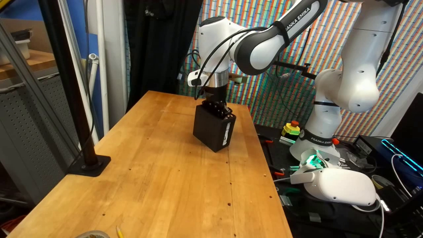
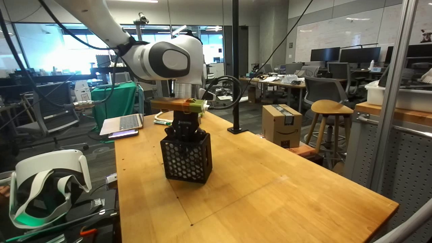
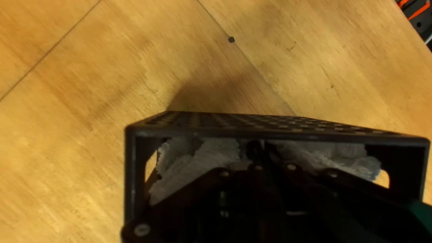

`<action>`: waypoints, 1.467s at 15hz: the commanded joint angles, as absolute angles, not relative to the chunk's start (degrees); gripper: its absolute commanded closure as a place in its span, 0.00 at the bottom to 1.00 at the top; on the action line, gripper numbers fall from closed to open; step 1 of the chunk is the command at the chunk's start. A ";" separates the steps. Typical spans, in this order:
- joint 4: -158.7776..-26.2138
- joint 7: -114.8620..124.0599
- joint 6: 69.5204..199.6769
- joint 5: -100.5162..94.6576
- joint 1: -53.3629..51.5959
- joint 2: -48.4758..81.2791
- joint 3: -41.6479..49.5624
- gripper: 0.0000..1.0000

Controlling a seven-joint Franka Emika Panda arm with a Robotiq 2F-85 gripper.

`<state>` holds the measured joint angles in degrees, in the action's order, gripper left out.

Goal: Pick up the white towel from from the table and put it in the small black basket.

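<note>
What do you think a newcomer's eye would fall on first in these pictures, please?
Probably the white robot arm, reaching over the wooden table with its gripper down in the small black basket, where the wrist view shows the white towel. After that, perhaps the colourful striped backdrop behind the arm in an exterior view, and the white headset beside the table in both exterior views.
</note>
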<state>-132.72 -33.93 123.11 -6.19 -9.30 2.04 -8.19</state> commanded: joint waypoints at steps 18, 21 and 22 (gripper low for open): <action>-142.59 -33.54 123.03 -4.82 -11.88 -32.20 -3.43 0.94; -144.05 -32.65 122.46 -5.17 -12.32 -33.87 -3.65 0.64; -144.21 -31.94 122.05 -5.00 -12.35 -34.32 -3.64 0.56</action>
<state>-142.85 -33.78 122.92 -4.89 -11.17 -31.43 -4.40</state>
